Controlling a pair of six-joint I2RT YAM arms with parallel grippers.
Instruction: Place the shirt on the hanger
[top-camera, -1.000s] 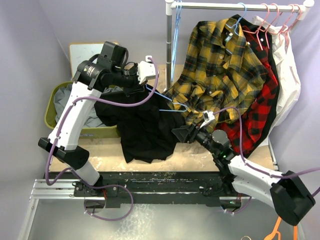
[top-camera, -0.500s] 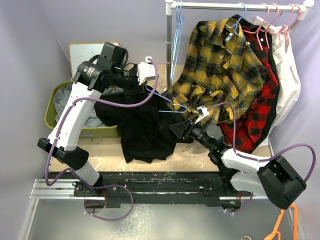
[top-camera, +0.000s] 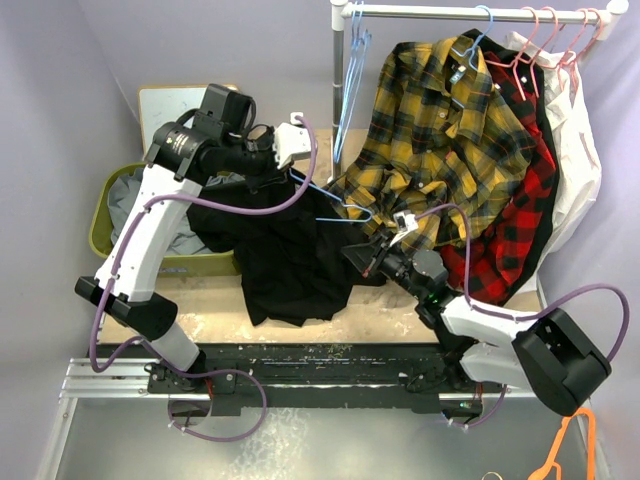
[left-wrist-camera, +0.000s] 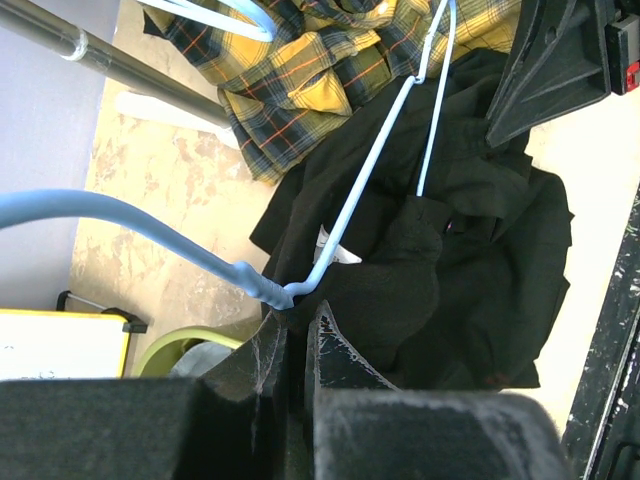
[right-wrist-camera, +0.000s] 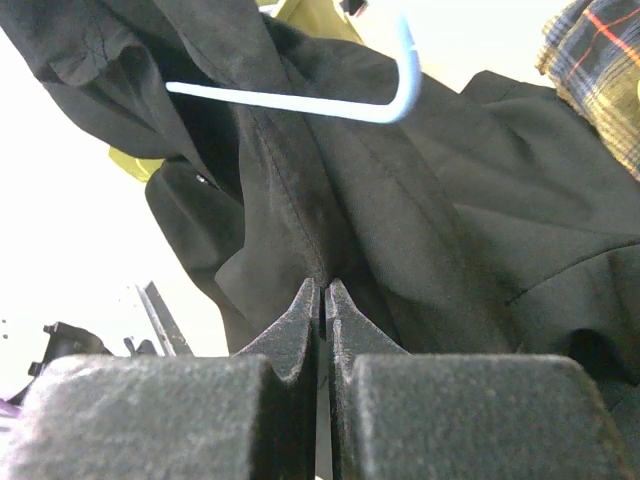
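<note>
right wrist: right jaws tight on shirt (right-wrist-camera: 400, 230), left jaws on hanger (left-wrist-camera: 375, 146)

Robotics lab cell, plain as day: the left arm (top-camera: 140, 237) at 8 o'clock and the right arm (top-camera: 490, 338) at 5 o'clock sit on a metal rail (top-camera: 110, 375) along the near edge of a scuffed wooden table (top-camera: 215, 285), with purple cables (top-camera: 314, 158) looping off them. Bare lilac walls (top-camera: 60, 70) box it in. There's a clothes rack (top-camera: 440, 12) at 1 o'clock, a green bin (top-camera: 98, 225) at 9 and a whiteboard (top-camera: 170, 100) at 10.
</note>
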